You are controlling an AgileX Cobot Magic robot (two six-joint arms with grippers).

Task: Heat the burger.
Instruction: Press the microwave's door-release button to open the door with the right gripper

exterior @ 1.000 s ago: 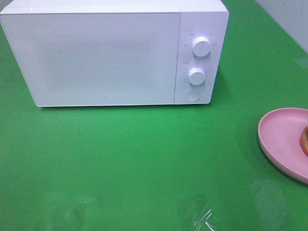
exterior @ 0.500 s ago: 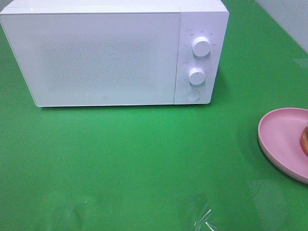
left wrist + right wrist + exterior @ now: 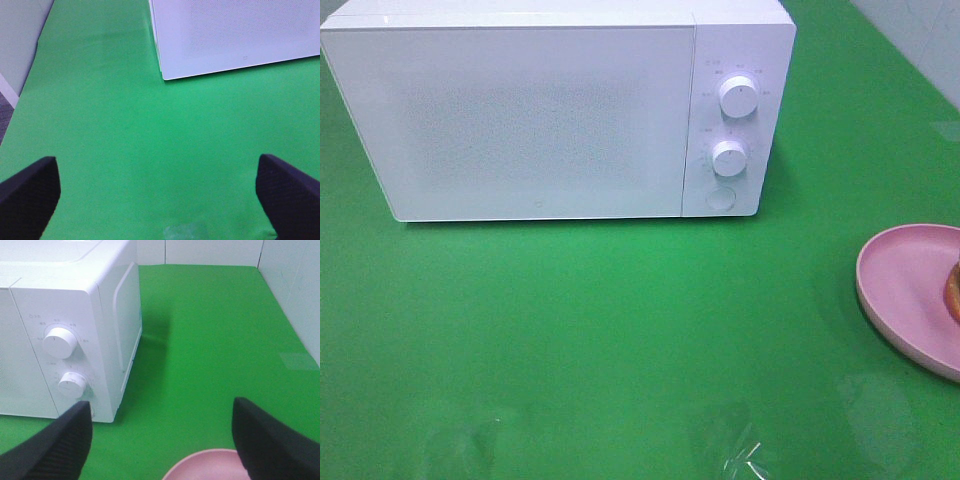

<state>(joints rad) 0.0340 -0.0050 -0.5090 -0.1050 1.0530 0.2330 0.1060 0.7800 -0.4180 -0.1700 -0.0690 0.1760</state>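
Only a sliver of the burger [image 3: 954, 291], a golden-brown edge, shows at the right border of the exterior high view. It lies on a round pink plate [image 3: 905, 295]. The white microwave [image 3: 535, 115] stands at the back with its door closed. Neither arm appears in the exterior high view. In the left wrist view my left gripper [image 3: 159, 200] is open above bare green cloth, short of the microwave's front corner [image 3: 165, 75]. My right gripper [image 3: 162, 435] is also open, with the plate's rim [image 3: 205, 462] between its fingers and below them, nothing held.
The microwave carries two white knobs [image 3: 737, 96] and a round button [image 3: 721, 198] on its right panel. Green cloth [image 3: 620, 330] covers the table. A pale wall [image 3: 295, 295] borders the right side and another wall [image 3: 20, 40] the left.
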